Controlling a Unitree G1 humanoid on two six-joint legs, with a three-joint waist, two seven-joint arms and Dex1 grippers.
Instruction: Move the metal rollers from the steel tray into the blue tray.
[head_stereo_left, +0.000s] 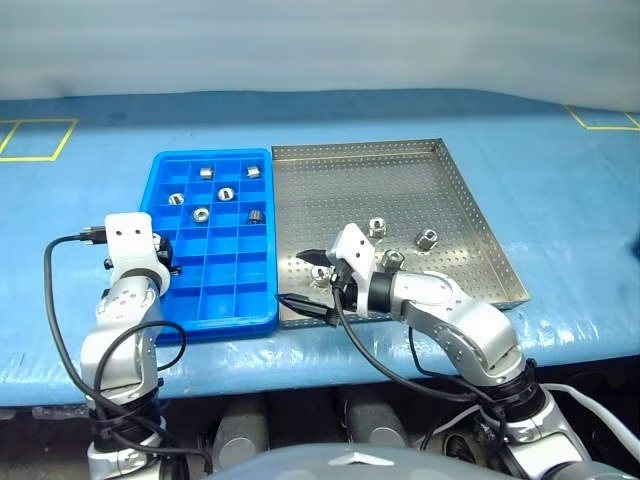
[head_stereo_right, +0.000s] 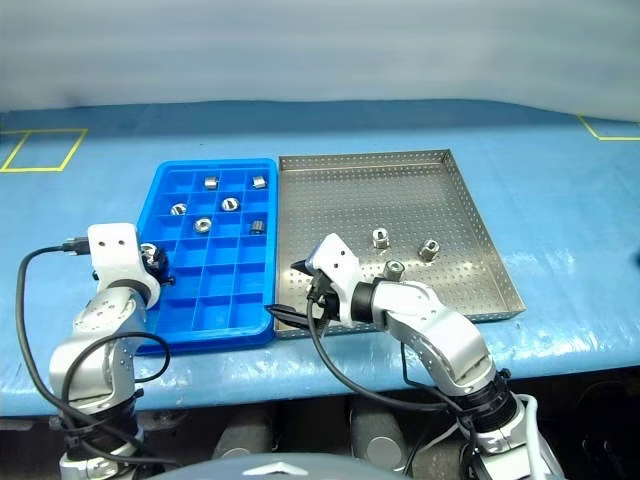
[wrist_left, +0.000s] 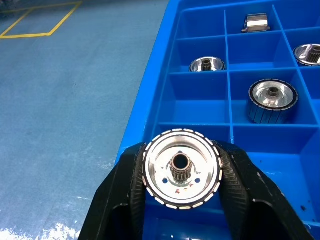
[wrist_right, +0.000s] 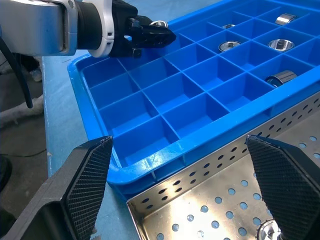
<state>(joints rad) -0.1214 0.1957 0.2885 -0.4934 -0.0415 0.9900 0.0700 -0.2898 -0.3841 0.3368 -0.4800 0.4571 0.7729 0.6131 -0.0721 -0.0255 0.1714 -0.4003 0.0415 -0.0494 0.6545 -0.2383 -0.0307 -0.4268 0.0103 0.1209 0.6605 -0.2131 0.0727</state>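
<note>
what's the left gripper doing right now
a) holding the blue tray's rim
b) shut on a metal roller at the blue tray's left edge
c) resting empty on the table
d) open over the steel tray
b: the left gripper has its jaws closed on a metal roller over the left edge of the blue tray.

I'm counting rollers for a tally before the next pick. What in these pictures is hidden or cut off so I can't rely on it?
- Steel tray, near-left corner: the right hand and its arm cover the floor, so a roller beside them is only partly seen in the head views.
- Blue tray, near-left compartments: the left hand, shut on a roller, screens them.
- Right wrist view: a roller is cut off by the frame edge.
</note>
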